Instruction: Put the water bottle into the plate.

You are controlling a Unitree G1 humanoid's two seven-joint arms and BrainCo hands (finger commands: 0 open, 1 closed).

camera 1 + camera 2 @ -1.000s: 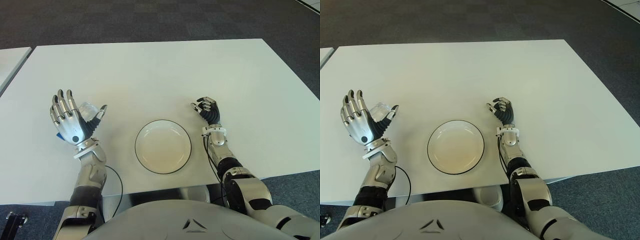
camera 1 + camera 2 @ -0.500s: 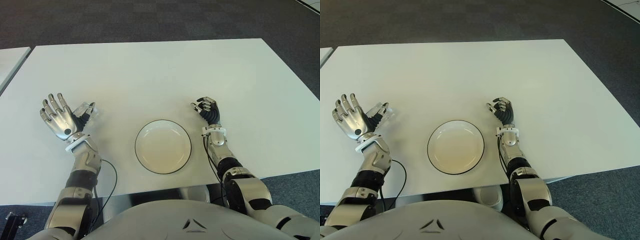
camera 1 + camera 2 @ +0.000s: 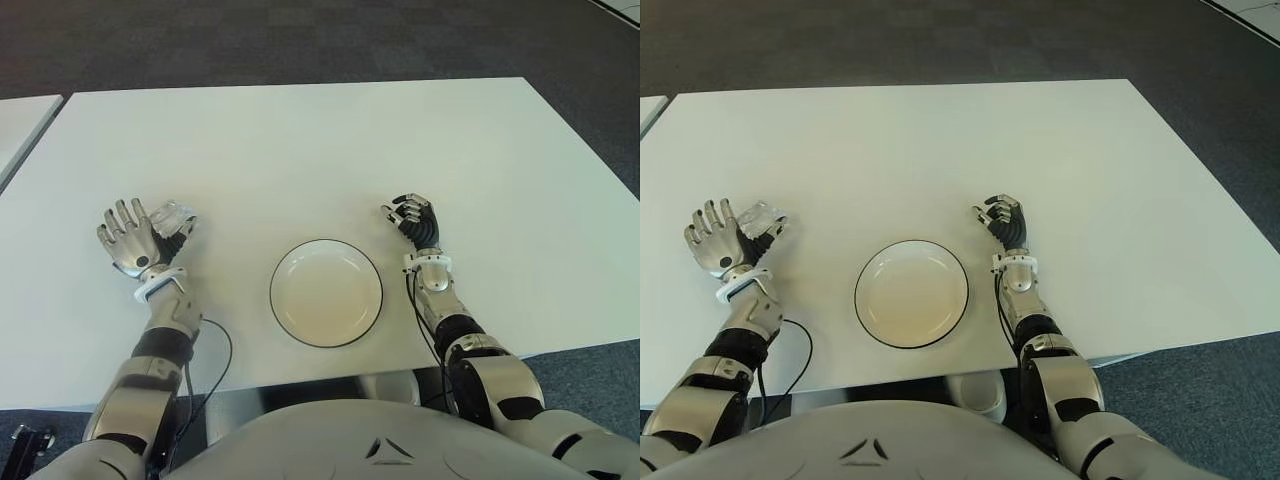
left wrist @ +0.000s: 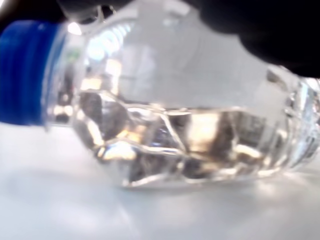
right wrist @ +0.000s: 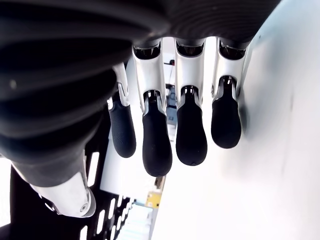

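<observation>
Lay on its side on the bench [image 3: 300,140]: the water bottle [image 3: 172,217], at nine o'clock from the empty plate [image 3: 326,292], beside the left robot hand [image 3: 132,240], fingers spread, gripping nothing. Right robot hand [image 3: 414,220] at three o'clock, curled, empty. Could well roll away if nudged.

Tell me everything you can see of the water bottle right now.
The water bottle is clear, crinkled plastic with a blue cap. It lies on its side on the white table, left of the plate. The left hand is against it, fingers spread; whether they grip it is unclear.
</observation>
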